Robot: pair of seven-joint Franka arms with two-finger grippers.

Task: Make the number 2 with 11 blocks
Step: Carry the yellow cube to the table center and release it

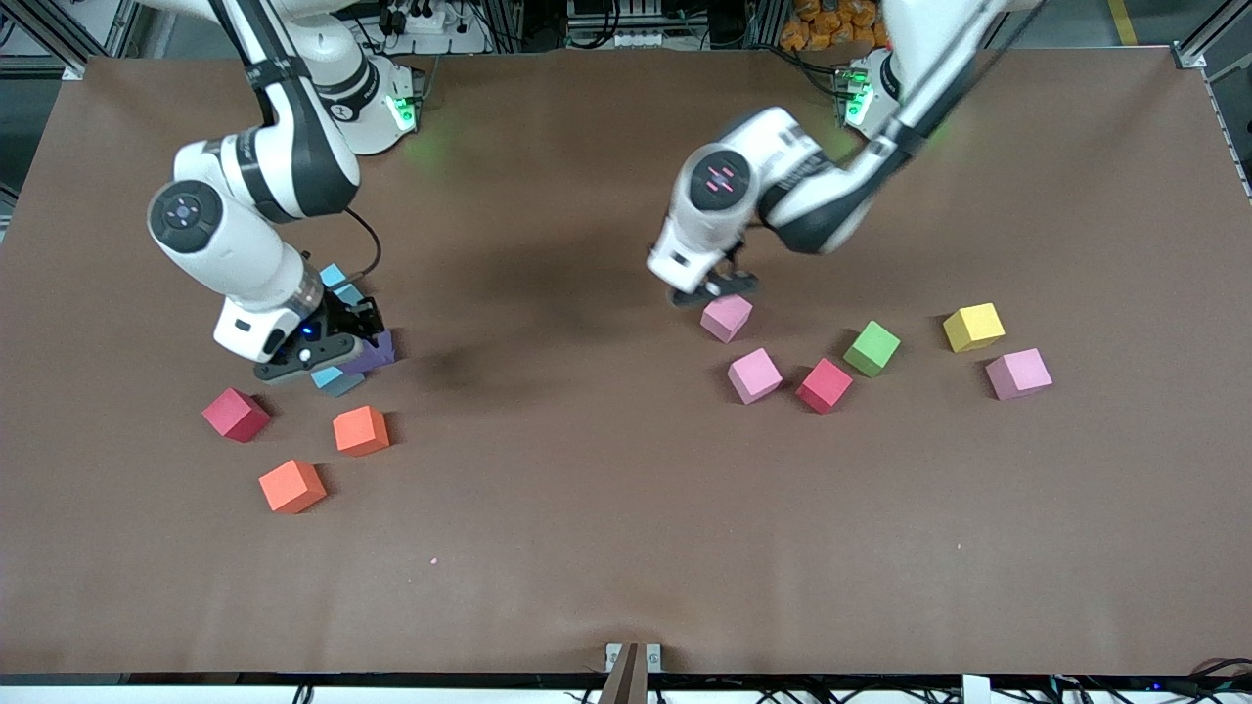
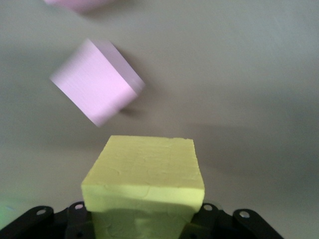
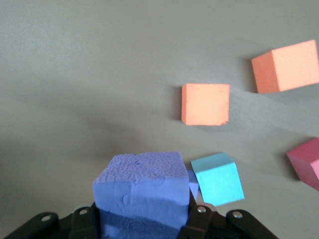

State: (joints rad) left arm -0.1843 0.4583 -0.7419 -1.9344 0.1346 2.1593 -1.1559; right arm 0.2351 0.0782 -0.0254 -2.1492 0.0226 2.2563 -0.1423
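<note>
Though partly hidden in the front view, right end effector (image 3: 142, 226) clamps purple block (image 3: 142, 191); left end effector (image 2: 144, 224) grips yellow-green block (image 2: 147, 179) mid-surface. Probably light, soft foam: best pinched on opposite flat faces.

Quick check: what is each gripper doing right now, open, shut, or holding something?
Left gripper: shut on a yellow block.
Right gripper: shut on a purple block.

Brown table (image 1: 606, 548), aluminium framing (image 1: 59, 39) along its edge.
</note>
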